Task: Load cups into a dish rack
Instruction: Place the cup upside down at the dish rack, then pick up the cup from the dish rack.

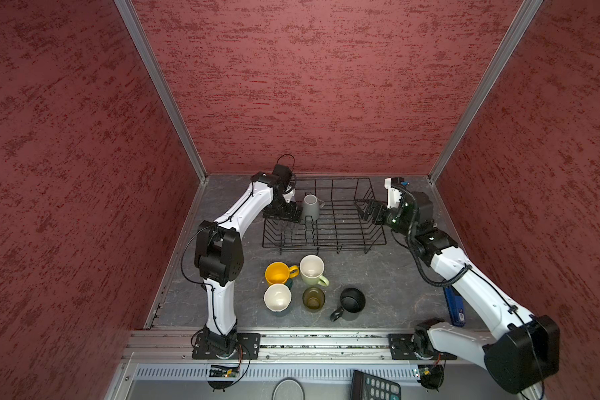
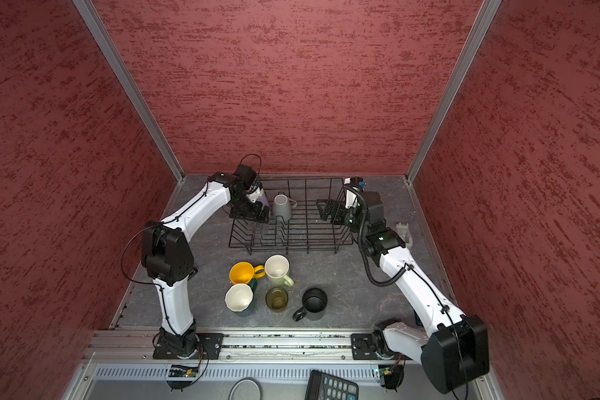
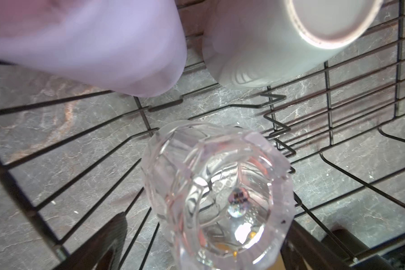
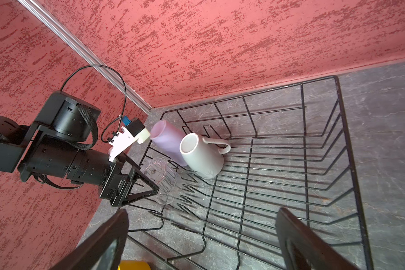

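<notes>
Dish rack [image 1: 361, 221] holds tumbler [image 4: 166, 142], mug [image 4: 204, 159], glass [image 4: 166, 184]; left end effector [image 3: 204, 233], right end effector [image 4: 201, 211] apart.

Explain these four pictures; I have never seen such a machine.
Two robot arms, each ending in a two-fingered gripper, work at a table. Two pictures look down from above; two come from the arms' wrists. In the black wire dish rack are a grey mug, lilac tumbler and clear glass. The left gripper is open around that glass; the right gripper is open and empty. On the table wait a yellow mug, pale green mug, dark teal mug, olive glass and black mug.
</notes>
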`<state>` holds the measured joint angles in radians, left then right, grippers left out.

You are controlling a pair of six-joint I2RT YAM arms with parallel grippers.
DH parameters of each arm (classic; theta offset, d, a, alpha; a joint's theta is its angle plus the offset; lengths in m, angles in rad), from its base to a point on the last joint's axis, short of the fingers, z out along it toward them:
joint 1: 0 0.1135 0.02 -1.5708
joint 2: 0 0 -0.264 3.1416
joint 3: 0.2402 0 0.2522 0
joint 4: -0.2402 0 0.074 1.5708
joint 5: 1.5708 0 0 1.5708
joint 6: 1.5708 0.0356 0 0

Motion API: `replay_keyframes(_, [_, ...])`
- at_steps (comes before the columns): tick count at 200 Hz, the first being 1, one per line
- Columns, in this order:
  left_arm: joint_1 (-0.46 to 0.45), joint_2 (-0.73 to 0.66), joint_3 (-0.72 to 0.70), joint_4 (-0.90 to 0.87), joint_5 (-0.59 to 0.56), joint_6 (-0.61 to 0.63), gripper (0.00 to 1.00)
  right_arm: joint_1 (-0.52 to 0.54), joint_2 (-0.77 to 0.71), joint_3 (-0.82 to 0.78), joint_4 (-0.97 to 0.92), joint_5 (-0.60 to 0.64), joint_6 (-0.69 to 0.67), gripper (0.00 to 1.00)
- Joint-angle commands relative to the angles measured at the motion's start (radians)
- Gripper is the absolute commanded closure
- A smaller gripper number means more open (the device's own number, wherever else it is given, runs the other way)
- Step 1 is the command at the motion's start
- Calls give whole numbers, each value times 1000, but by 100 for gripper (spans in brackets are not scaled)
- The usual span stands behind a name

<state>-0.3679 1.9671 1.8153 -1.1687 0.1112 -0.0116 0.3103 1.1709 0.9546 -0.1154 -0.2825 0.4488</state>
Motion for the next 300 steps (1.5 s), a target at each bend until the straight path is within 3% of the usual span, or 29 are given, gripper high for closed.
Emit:
replay_keyframes(1, [-29, -114, -13, 45, -106, -4, 1, -10, 1, 9, 26, -8, 4, 1])
replay_keyframes(69, [16, -518, -320, 463, -168, -86, 1, -11, 4, 18, 27, -10, 2, 1])
replay_keyframes(83, [98, -558, -367, 495, -22, -157, 1, -11, -2, 21, 19, -4, -2, 1])
replay_keyframes(109, [327, -528, -432, 564, 432, -370, 0, -14, -7, 22, 9, 3, -4, 1])
replay_keyframes(118, [365, -495, -423, 541, 500, -404, 0, -13, -8, 24, 7, 2, -4, 1])
replay_keyframes(128, [351, -500, -408, 504, 445, -355, 0, -13, -13, 23, 3, 6, -4, 2])
replay_keyframes(145, [255, -557, -397, 484, 210, -250, 0, -13, -20, 24, -7, 19, -10, 2])
replay_keyframes(158, [196, -578, -372, 474, 114, -181, 0, -13, -24, 27, -16, 23, -14, 1])
replay_keyframes(181, [144, -594, -337, 455, 67, -121, 0, -14, -20, 31, -16, 24, -15, 1])
replay_keyframes(210, [128, -585, -331, 444, 115, -106, 0, -15, -21, 37, -19, 24, -18, 1])
replay_keyframes(237, [52, -496, -227, 293, -28, -52, 15, -16, -30, 29, -17, 28, -21, 1])
replay_keyframes(261, [34, -386, -119, 156, -24, -62, 27, -17, -34, 24, -17, 22, -21, 1])
replay_keyframes(300, [-16, -312, -77, 118, -42, -58, 19, -18, -48, 18, -24, 28, -27, 1])
